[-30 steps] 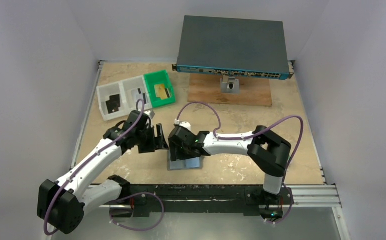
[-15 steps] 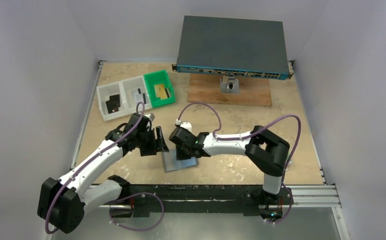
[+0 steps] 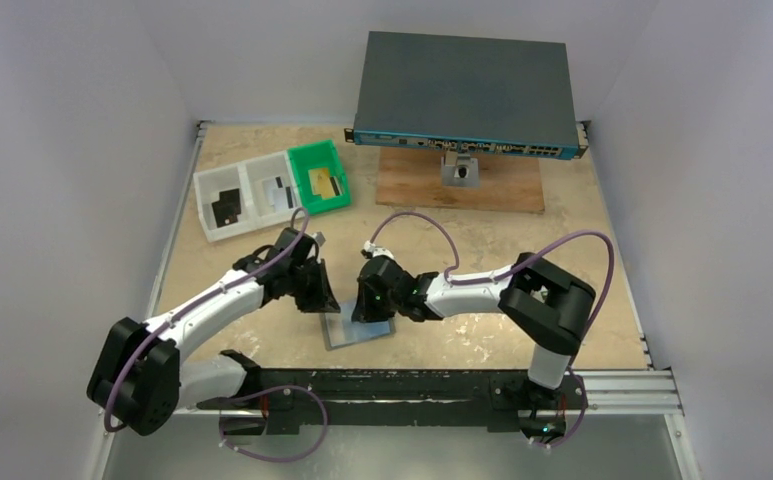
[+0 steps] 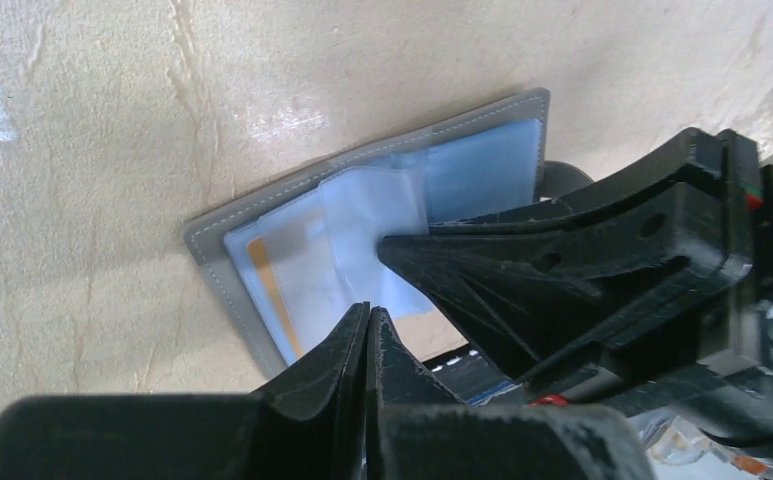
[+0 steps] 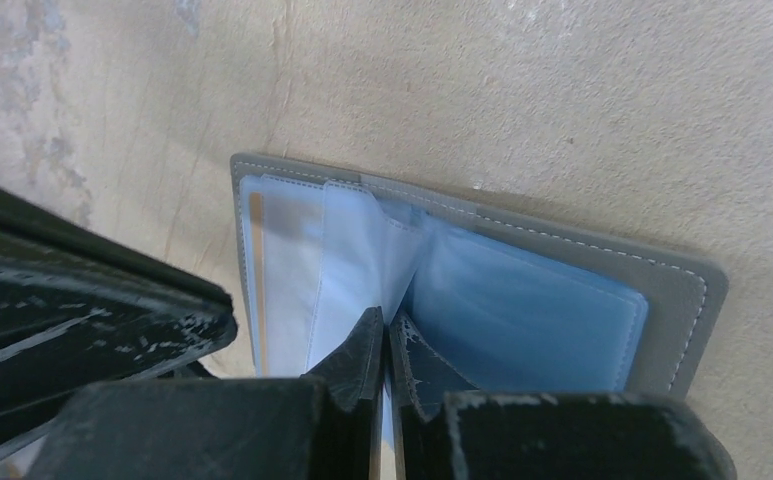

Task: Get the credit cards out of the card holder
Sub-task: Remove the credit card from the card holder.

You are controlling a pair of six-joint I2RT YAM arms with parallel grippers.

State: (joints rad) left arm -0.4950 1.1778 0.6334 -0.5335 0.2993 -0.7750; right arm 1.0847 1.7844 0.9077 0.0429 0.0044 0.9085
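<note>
The card holder (image 3: 347, 338) lies open on the table, grey rim (image 5: 677, 290) around bluish clear pockets (image 4: 482, 170). A gold-edged credit card (image 4: 262, 275) (image 5: 255, 260) sits in its left pocket. My right gripper (image 5: 386, 322) is shut at the holder's fold, pinching a raised clear pocket leaf (image 5: 357, 250). My left gripper (image 4: 369, 312) is shut with nothing between its fingers, just over the holder's far edge and facing the right gripper (image 4: 387, 247). From above, the left gripper (image 3: 324, 300) and right gripper (image 3: 367, 310) meet over the holder.
At the back left, a white tray (image 3: 205, 190) holds black and silver cards, and a green tray (image 3: 312, 157) holds a gold card. A large dark grey box with ports (image 3: 465, 90) stands on a wooden board (image 3: 507, 185) at the back. A metal rail (image 3: 622, 385) runs along the near edge.
Both grippers have gone from open to shut. Both have come down and closer together at the holder. The holder has slid a little to the left.
</note>
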